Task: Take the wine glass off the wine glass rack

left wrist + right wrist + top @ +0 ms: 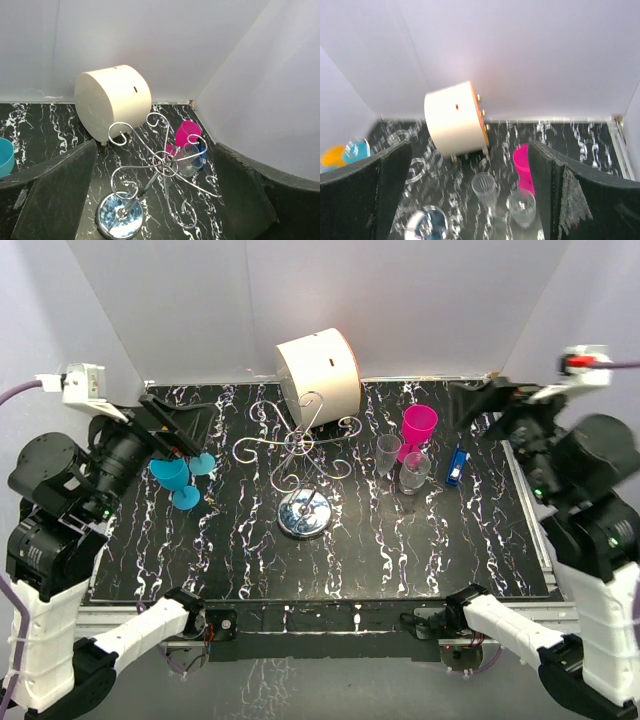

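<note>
The silver wire wine glass rack (303,452) stands mid-table on its round chrome base (305,513); I see no glass hanging on its scroll arms. It also shows in the left wrist view (165,165). Two blue wine glasses (180,478) sit on the table at the left, just below my left gripper (190,435), which is open and empty (155,197). Two clear wine glasses (400,462) and a pink one (419,426) stand right of the rack. My right gripper (482,405) is open and empty at the back right (470,197), with the clear glasses (485,186) below it.
A white cylindrical drum (318,370) lies at the back behind the rack. A small blue object (456,466) lies right of the clear glasses. White walls close in the back and sides. The right wrist view is blurred.
</note>
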`<action>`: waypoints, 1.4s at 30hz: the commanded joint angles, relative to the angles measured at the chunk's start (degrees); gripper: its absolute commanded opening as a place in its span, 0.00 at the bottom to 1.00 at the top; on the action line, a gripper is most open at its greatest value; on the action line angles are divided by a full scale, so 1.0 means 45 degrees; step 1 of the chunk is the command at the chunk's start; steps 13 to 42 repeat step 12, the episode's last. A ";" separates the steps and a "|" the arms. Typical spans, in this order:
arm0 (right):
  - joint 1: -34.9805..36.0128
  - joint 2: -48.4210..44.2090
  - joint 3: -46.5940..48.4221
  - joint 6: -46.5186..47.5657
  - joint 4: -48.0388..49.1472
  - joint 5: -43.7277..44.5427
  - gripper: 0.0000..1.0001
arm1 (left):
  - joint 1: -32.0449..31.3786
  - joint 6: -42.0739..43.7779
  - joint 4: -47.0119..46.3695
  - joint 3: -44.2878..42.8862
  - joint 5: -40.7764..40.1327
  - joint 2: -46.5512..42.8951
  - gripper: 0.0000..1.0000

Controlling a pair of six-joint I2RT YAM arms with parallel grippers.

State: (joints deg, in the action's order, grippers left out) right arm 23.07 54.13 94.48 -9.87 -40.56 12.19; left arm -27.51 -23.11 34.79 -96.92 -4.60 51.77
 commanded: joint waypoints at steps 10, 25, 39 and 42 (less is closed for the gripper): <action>-0.0080 -0.0978 0.0361 -0.0791 0.1854 0.1233 0.98 | 0.0009 0.0170 -0.0147 -0.0575 -0.0881 -0.0392 0.99; -0.0078 -0.1006 0.0384 -0.0661 0.1828 0.0970 0.98 | 0.0013 0.0105 -0.0135 -0.0525 -0.0824 -0.0405 0.99; -0.0078 -0.1006 0.0384 -0.0661 0.1828 0.0970 0.98 | 0.0013 0.0105 -0.0135 -0.0525 -0.0824 -0.0405 0.99; -0.0078 -0.1006 0.0384 -0.0661 0.1828 0.0970 0.98 | 0.0013 0.0105 -0.0135 -0.0525 -0.0824 -0.0405 0.99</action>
